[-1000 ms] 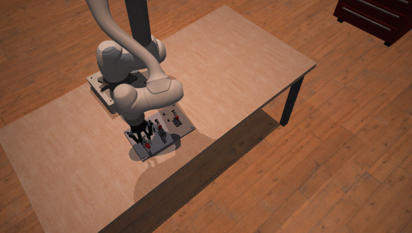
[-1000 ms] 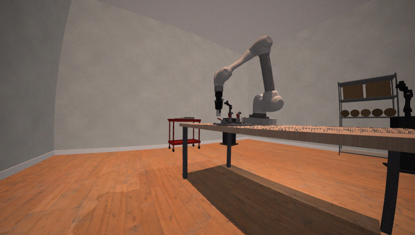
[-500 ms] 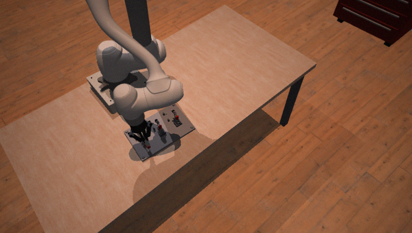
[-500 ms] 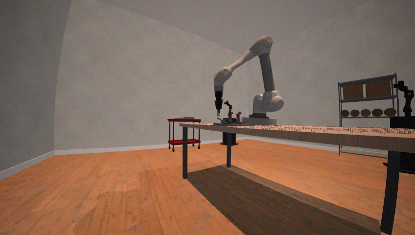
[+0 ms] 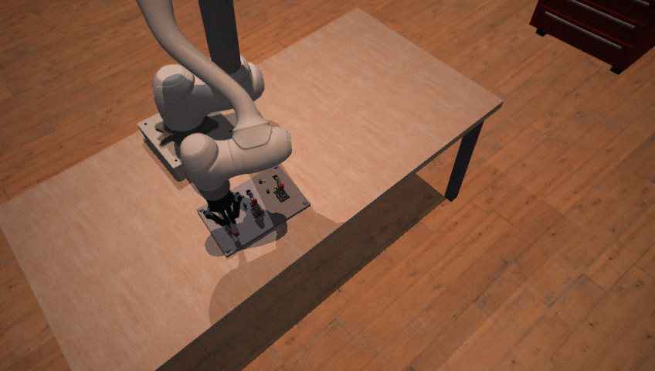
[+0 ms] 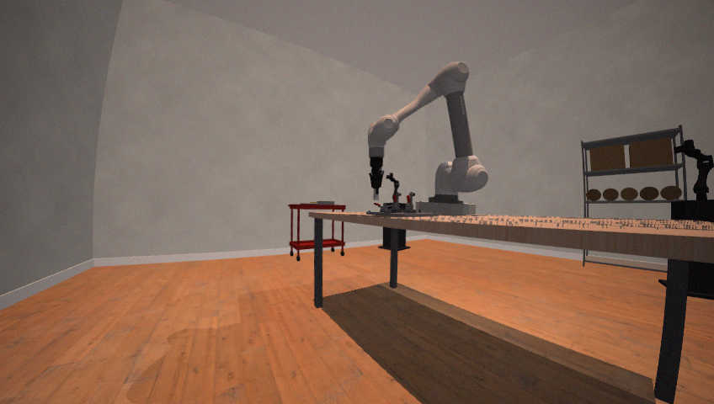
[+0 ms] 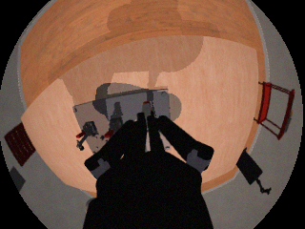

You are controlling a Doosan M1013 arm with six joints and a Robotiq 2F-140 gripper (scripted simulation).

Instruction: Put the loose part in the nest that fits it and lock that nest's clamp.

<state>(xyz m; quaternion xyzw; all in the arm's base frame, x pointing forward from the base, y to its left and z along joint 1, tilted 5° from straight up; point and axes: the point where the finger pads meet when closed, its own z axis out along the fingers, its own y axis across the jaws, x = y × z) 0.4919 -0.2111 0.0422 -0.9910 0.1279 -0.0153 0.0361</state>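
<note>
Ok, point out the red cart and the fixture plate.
Red cart (image 6: 317,206) (image 7: 265,102): exterior, top tray's front edge; wrist, one side.
Fixture plate (image 5: 293,202) (image 7: 129,98): top and wrist, bare surface.

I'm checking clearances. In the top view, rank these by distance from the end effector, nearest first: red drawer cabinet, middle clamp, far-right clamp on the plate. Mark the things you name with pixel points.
1. Middle clamp (image 5: 256,209): just right.
2. Far-right clamp (image 5: 281,192): farther right.
3. Red drawer cabinet (image 5: 592,29): upper right corner.
</note>
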